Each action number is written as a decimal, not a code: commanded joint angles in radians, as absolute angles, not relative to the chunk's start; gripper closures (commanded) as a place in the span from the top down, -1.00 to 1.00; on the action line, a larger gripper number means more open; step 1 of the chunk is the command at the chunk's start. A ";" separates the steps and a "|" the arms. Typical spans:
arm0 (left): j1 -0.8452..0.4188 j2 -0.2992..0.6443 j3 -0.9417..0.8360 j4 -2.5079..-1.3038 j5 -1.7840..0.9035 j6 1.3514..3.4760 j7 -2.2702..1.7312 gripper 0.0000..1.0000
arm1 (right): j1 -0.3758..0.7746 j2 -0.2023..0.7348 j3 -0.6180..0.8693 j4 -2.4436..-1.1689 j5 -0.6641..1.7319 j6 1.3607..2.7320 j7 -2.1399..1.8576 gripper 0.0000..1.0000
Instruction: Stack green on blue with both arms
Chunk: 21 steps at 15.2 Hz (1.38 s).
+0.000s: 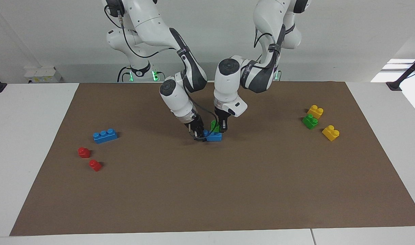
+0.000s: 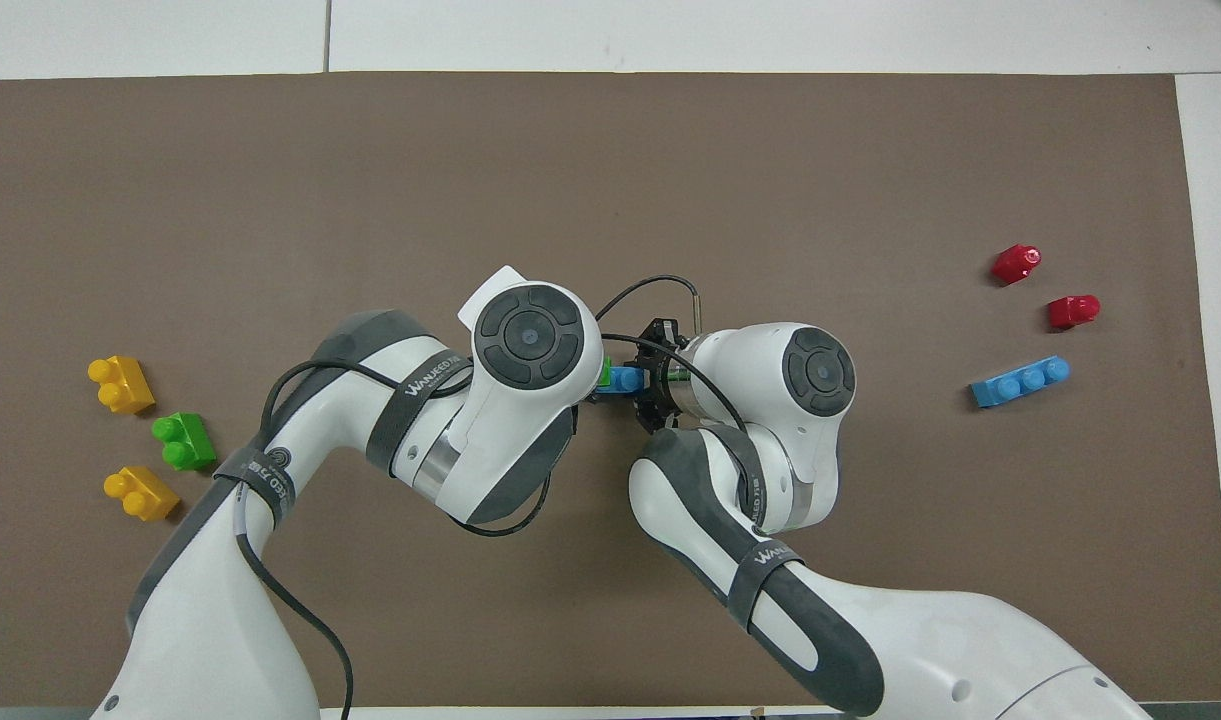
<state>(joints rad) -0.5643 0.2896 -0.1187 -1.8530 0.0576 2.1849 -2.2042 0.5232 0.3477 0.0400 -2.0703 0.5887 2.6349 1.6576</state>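
A blue brick (image 1: 214, 137) lies on the brown mat (image 1: 207, 190) at mid-table. My right gripper (image 1: 200, 135) is shut on its end toward the right arm's side. My left gripper (image 1: 219, 128) is shut on a green brick (image 1: 214, 125) and holds it over the blue brick's other end; I cannot tell whether the two are pressed together. In the overhead view, only a bit of the blue brick (image 2: 625, 380) and a sliver of the green brick (image 2: 604, 372) show between the two wrists.
A second blue brick (image 1: 105, 135) and two red bricks (image 1: 84, 152) (image 1: 95, 165) lie toward the right arm's end. A second green brick (image 1: 310, 121) and two yellow bricks (image 1: 315, 111) (image 1: 330, 132) lie toward the left arm's end.
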 commanded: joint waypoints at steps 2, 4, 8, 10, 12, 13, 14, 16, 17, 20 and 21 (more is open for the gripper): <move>-0.589 0.302 -0.103 -1.868 0.080 2.217 -2.232 -1.00 | 0.505 0.321 0.041 -2.128 0.617 2.654 1.588 -1.00; -0.604 0.301 -0.103 -1.899 0.078 2.230 -2.233 -1.00 | 0.505 0.321 0.041 -2.128 0.617 2.655 1.586 -1.00; -0.607 0.301 -0.103 -1.904 0.080 2.247 -2.260 -1.00 | 0.497 0.321 0.041 -2.129 0.618 2.654 1.577 -1.00; -0.609 0.301 -0.101 -1.905 0.080 2.264 -2.261 -1.00 | 0.497 0.321 0.041 -2.134 0.618 2.655 1.575 -1.00; -0.609 0.302 -0.101 -1.914 0.097 2.281 -2.264 -1.00 | 0.497 0.319 0.041 -2.134 0.617 2.655 1.575 -1.00; -0.611 0.302 -0.101 -1.920 0.101 2.284 -2.275 -1.00 | 0.497 0.321 0.041 -2.135 0.618 2.655 1.574 -1.00; -0.611 0.302 -0.101 -1.922 0.112 2.289 -2.286 -1.00 | 0.497 0.321 0.041 -2.135 0.617 2.655 1.572 -1.00; -0.611 0.308 -0.101 -1.925 0.135 2.305 -2.316 -1.00 | 0.497 0.321 0.041 -2.135 0.618 2.655 1.572 -1.00; -0.611 0.308 -0.101 -1.933 0.141 2.318 -2.325 -1.00 | 0.497 0.319 0.040 -2.135 0.618 2.655 1.572 -1.00; -0.611 0.317 -0.101 -1.944 0.167 2.336 -2.353 -1.00 | 0.497 0.321 0.041 -2.135 0.617 2.655 1.572 -1.00; -0.612 0.322 -0.101 -1.947 0.184 2.344 -2.367 -1.00 | 0.497 0.321 0.041 -2.135 0.618 2.655 1.572 -1.00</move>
<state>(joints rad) -0.5979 0.3069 -0.1192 -1.9177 0.1286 2.3085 -2.3162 0.5145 0.3365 0.0388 -2.0872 0.5896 2.6376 1.6299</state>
